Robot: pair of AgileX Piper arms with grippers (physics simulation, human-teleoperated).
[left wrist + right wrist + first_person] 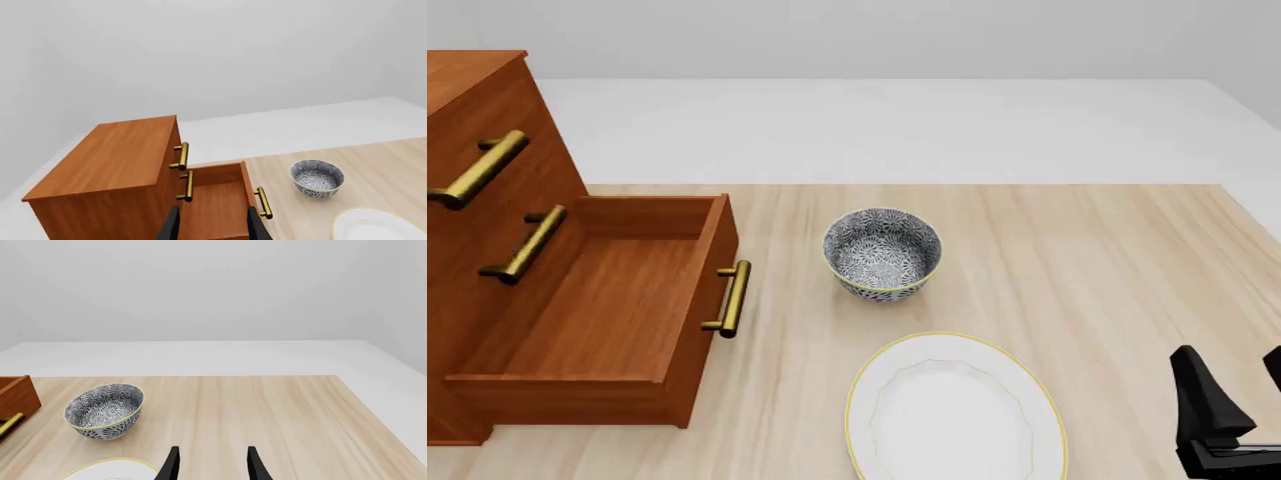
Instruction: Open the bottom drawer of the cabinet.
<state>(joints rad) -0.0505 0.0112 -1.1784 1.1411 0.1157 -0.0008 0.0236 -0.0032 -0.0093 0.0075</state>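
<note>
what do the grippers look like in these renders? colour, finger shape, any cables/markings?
Both are plain matte black. The right gripper shows two flat, tapering fingers on a blocky black base; the right wrist view shows the same thin dark blades. The left gripper looks identical. No cables, logos or markings are visible.

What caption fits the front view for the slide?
Bottom drawer pulled out of the cabinet, beside patterned bowl and white plate; right tool open, idle.

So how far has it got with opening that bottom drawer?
It looks done: the bottom drawer is pulled well out of the cabinet, its inside showing. Nothing is in hand: the left gripper and the right gripper are both open and hold nothing. Little seems left.
</note>
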